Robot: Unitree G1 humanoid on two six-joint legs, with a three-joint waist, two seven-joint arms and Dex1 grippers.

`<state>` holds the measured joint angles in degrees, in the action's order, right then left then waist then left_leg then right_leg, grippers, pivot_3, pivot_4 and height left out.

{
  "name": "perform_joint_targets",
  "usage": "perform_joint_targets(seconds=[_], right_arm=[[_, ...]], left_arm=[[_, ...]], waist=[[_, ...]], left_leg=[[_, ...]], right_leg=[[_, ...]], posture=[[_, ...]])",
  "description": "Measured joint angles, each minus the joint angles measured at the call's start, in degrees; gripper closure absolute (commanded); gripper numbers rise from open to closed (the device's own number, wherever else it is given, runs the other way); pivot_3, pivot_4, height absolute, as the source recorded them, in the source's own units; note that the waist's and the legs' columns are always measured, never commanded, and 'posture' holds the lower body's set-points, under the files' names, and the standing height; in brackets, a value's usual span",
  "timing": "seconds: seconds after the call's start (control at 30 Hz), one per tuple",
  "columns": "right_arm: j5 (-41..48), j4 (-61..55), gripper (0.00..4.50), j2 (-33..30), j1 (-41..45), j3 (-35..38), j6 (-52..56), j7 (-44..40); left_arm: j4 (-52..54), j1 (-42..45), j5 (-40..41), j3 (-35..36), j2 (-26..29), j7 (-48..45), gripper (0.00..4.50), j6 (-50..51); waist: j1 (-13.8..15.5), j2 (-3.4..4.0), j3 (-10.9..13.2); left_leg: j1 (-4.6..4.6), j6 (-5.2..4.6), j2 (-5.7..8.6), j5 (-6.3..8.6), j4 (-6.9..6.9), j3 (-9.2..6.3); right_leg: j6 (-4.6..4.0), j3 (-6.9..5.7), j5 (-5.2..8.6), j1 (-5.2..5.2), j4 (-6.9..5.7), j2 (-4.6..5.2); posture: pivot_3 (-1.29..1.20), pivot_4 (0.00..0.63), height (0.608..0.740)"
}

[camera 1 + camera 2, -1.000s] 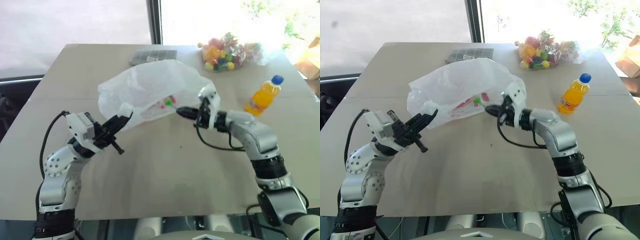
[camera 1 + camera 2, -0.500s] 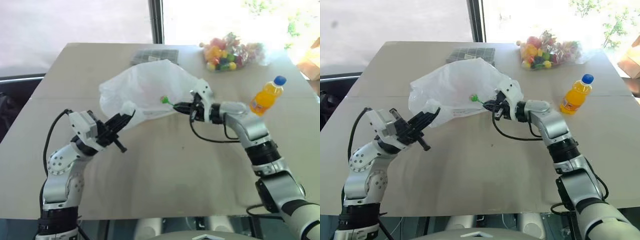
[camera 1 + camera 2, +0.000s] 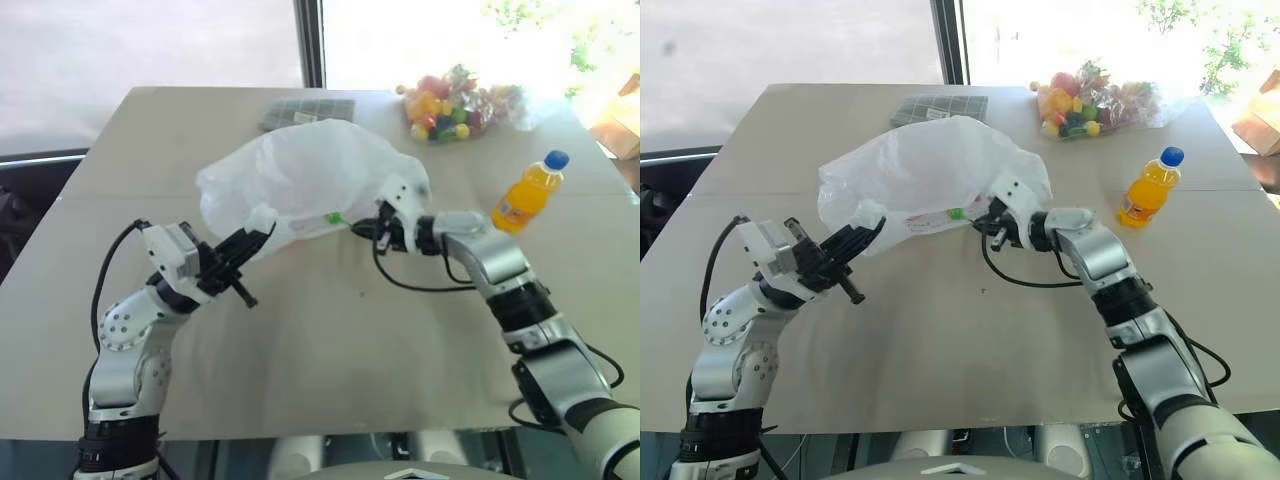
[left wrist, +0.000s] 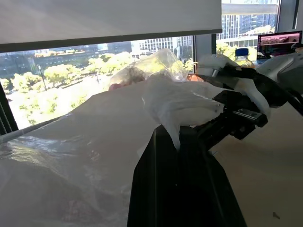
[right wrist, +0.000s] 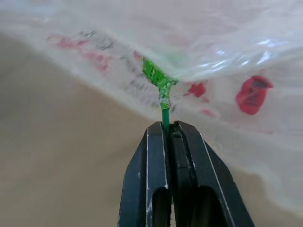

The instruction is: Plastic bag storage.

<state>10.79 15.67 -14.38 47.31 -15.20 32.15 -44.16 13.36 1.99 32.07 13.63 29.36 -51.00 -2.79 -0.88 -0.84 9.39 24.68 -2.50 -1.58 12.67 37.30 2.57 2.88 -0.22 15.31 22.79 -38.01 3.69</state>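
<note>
A large translucent plastic bag (image 3: 305, 180) billows above the middle of the tan desk (image 3: 330, 340), held by the left tool only. The left tool (image 3: 252, 238) is clenched on a white fold at the bag's near left corner; the right tool (image 5: 166, 128) is pinched tight on a thin stick of a green-wrapped lollipop beside the bag's red print. The near half of the desk lies bare. A clear candy bag (image 3: 455, 105) and a dark gridded flat object (image 3: 308, 111), partly hidden behind the bag, sit near the far edge; an orange bottle (image 3: 528, 192) stands toward the right edge, well apart.
</note>
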Motion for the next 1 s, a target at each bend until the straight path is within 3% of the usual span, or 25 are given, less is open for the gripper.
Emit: perform_joint_targets(seconds=[0.2, 0.3, 0.5, 0.73, 0.83, 0.87, 1.0], right_arm=[[-1.5, 8.49, 4.45, 6.0, 4.63, 3.82, -2.61, 7.26], [-0.68, 10.02, 3.56, 9.28, 7.19, 7.08, -3.94, 10.45], [-1.31, 9.0, 0.78, 9.33, 6.5, 7.1, -4.47, 10.72], [1.35, -6.78, 0.78, -2.37, -5.06, 4.64, 0.77, -0.9], [7.68, -17.76, 0.78, -8.36, -9.44, 5.34, 4.95, -7.73], [12.19, -23.58, 0.78, -10.87, -11.33, 7.48, 7.55, -10.55], [17.1, -28.33, 0.78, -12.34, -11.73, 15.03, 7.6, -9.28]], left_arm=[[1.16, -0.63, 0.0, -0.06, -0.02, 0.2, 4.5, 0.01], [1.34, -0.65, -0.03, -0.13, -0.18, 0.33, 4.5, 0.0], [1.34, -0.25, -0.19, -0.26, -0.48, 1.01, 4.5, 0.01], [1.21, 0.6, -0.26, -0.6, -0.73, 1.22, 4.5, 0.15], [0.87, 1.91, -0.29, -0.72, -0.89, 1.16, 4.5, 0.15], [0.48, 2.34, -0.29, -0.74, -0.91, 1.1, 4.5, 0.16], [-0.75, 2.42, -0.29, -0.75, -0.91, 0.24, 4.5, 0.16]], waist=[[-0.06, 0.02, 0.01], [-0.11, 0.03, 0.02], [0.17, 0.02, 0.01], [0.09, 0.03, 0.02], [-0.03, 0.06, 0.03], [0.03, 0.05, 0.03], [0.05, 0.04, 0.03]], left_leg=[[0.01, 0.0, 0.0, 0.0, 0.0, -0.01], [0.01, 0.01, -0.01, 0.0, -0.03, -0.01], [0.05, 0.0, 0.07, 0.0, -0.06, -0.03], [0.04, -0.02, 0.07, 0.01, -0.06, -0.05], [0.02, -0.02, 0.0, 0.01, -0.05, -0.05], [0.02, -0.02, -0.01, 0.01, -0.05, -0.06], [0.0, -0.02, -0.01, 0.01, 0.0, -0.04]], right_leg=[[-0.01, -0.02, 0.0, 0.01, -0.03, 0.0], [-0.01, -0.02, 0.0, 0.03, -0.04, -0.01], [-0.01, -0.05, 0.0, 0.02, 0.01, 0.1], [0.01, -0.07, -0.01, 0.01, 0.0, 0.11], [0.0, -0.06, -0.01, 0.01, -0.01, 0.03], [0.0, -0.06, -0.01, 0.0, 0.0, 0.02], [0.01, -0.03, -0.01, -0.02, 0.01, 0.02]], posture=[[0.0, 0.15, 0.74], [0.0, 0.15, 0.74], [0.0, 0.15, 0.74], [0.0, 0.15, 0.74], [0.0, 0.15, 0.74], [0.0, 0.15, 0.74], [0.0, 0.15, 0.74]])
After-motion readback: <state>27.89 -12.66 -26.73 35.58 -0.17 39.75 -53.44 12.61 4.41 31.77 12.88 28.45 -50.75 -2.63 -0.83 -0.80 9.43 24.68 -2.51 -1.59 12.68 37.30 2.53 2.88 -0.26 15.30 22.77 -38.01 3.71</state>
